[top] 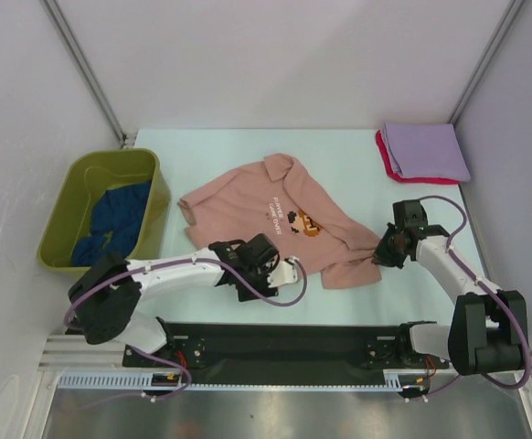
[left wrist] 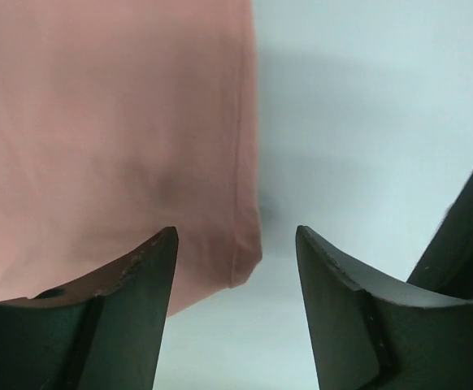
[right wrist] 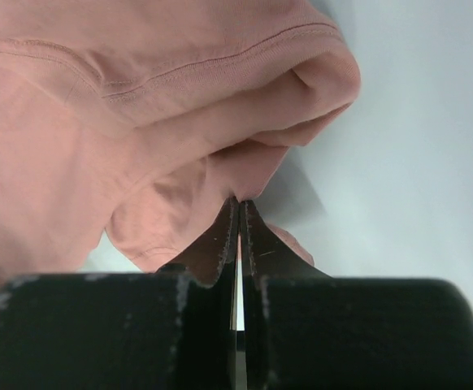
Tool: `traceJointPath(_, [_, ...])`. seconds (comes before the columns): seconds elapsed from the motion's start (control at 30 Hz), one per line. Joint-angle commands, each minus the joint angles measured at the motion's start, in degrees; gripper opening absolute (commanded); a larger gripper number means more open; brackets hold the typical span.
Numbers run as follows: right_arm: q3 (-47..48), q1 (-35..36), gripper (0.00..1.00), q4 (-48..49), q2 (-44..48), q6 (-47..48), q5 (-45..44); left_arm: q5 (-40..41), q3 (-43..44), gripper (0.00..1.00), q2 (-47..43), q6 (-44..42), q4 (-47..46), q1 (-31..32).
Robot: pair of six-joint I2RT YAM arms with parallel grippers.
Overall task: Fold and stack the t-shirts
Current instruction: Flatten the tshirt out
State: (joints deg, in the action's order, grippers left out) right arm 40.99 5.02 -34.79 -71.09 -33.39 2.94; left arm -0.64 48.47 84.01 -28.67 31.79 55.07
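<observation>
Left end effector (left wrist: 236, 231) hangs open over the pink shirt's (left wrist: 98, 122) hem corner, while the right end effector (right wrist: 238, 203) pinches the shirt's sleeve end.

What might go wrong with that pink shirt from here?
1. The right end effector pinches the salmon-pink shirt only at its very tips; the cloth may slip out when pulled.
2. The left end effector is open, with just the hem corner in front of its jaws; closing may miss it, leaving a lopsided fold.
</observation>
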Motion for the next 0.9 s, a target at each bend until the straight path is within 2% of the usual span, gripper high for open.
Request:
traceJointPath(0.0, [1.99,-0.27,0.00,-0.81,0.43,1.04,0.31,2.11,-3.20,0.65,1.94,-4.02,-1.89,0.04])
traceJointPath(0.13, [2.86,-0.88,0.00,-2.03,1.74,1.04,1.71,8.89,-4.43,0.57,4.76,-3.59,-6.29,-0.48])
traceJointPath(0.17, [3.56,-1.06,0.00,-2.56,2.27,1.22,1.81,10.21,-4.26,0.40,4.76,-3.42,-7.69,-0.84])
traceJointPath(0.23, [6.54,-1.58,0.00,-4.05,4.28,1.66,3.20,14.15,-2.86,0.17,3.37,-3.33,-8.67,-3.02])
traceJointPath(0.27, [7.77,-2.02,0.00,-4.50,5.08,1.92,3.91,15.48,-2.07,0.00,1.79,-3.67,-9.89,-4.26])
traceJointPath(0.33, [13.30,-2.81,0.00,-5.98,7.18,2.80,5.93,16.38,2.73,0.00,-3.38,-4.29,-10.17,-10.03])
traceJointPath(0.43, [23.84,-4.05,0.00,-9.14,8.68,4.12,6.99,13.92,11.53,0.00,-7.01,-4.47,-5.18,-18.47])
traceJointPath(0.47, [27.35,-4.40,0.00,-9.86,9.04,4.29,7.34,11.65,18.26,0.00,-8.06,-4.99,-0.81,-20.25])
traceJointPath(0.5, [30.61,-4.57,0.00,-10.82,9.13,4.64,7.69,10.50,21.46,0.00,-8.59,-5.95,1.41,-21.74])
traceJointPath(0.53, [37.51,-4.58,0.00,-12.40,9.21,4.82,8.22,7.18,27.15,0.00,-9.73,-7.44,5.96,-24.46])
traceJointPath(0.63, [48.60,-4.58,0.00,-14.34,9.56,5.08,10.15,2.07,34.21,0.00,-11.23,-10.17,13.53,-28.16])
traceJointPath(0.67, [50.57,-4.58,0.00,-14.87,10.09,5.00,10.42,-3.78,38.33,0.00,-11.84,-12.18,20.26,-29.13])
traceJointPath(0.77, [55.41,-4.49,0.00,-16.10,11.76,3.60,10.77,-11.37,42.84,0.00,-12.72,-18.24,32.76,-32.30])
traceJointPath(0.87, [54.81,-4.49,0.00,-15.40,14.22,1.05,12.00,-14.90,40.92,0.01,-13.78,-21.59,39.36,-32.48])
